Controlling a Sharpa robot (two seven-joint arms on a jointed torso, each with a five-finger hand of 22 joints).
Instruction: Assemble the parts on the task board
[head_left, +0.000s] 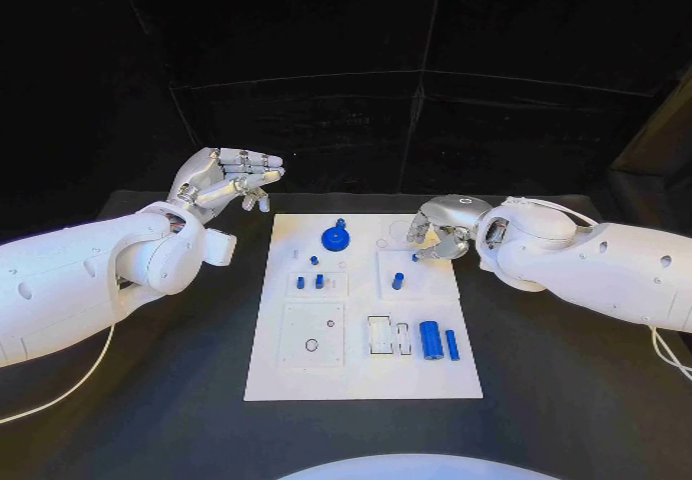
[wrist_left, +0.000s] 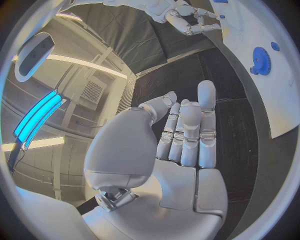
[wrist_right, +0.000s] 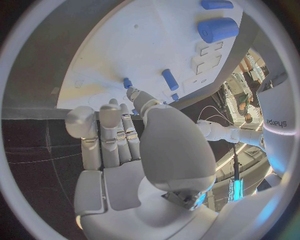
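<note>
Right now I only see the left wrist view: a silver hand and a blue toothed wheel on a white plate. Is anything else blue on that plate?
Observer: Yes. The head view shows a thick blue cylinder and a thin blue rod lying side by side on the white task board, at its near right.
Operator: And the other hand, far off in my picture?
Observer: The right hand is over the board's far right part. Its wrist view shows one fingertip next to a small blue peg. I cannot tell whether they touch.
Operator: Is my hand over the plate too?
Observer: No. The left hand is off the board, beyond its far left corner, holding nothing.
</note>
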